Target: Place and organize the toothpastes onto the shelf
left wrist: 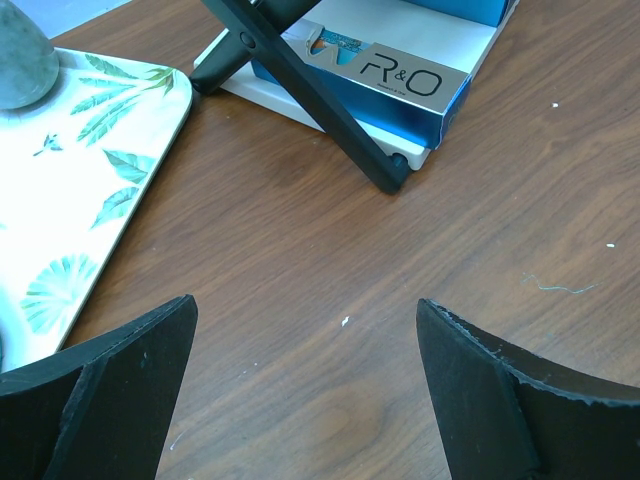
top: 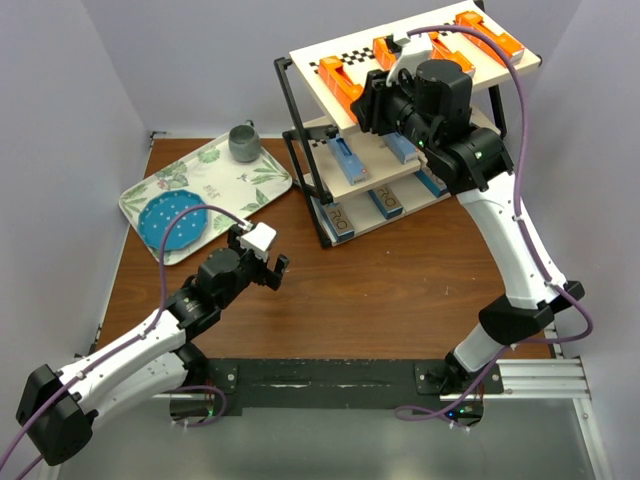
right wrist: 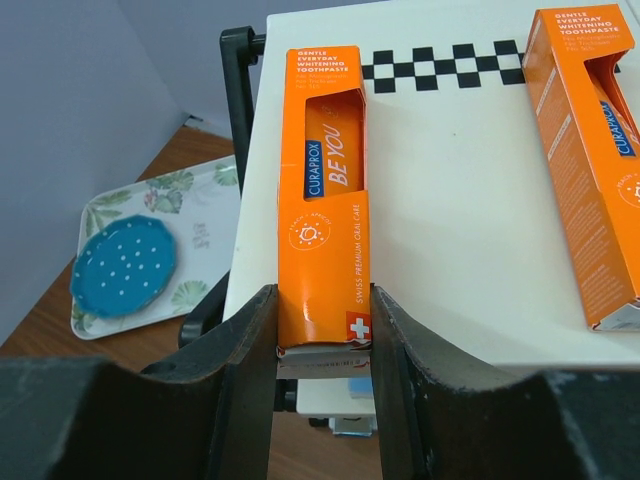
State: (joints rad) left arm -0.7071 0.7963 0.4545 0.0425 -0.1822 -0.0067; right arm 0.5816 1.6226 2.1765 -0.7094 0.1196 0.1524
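Fingers of right gripper pinch toothpaste carton on shelf.

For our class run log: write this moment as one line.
right jaws: shut on orange toothpaste box | place: top shelf board | left jaws: open over table

Brown wooden table, pale lilac walls

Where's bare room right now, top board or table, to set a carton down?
On the top board, a bare strip lies between the orange carton in the right gripper and the next orange carton. The table is bare in front of the shelf. The lower boards look crowded with blue cartons, under the right arm.
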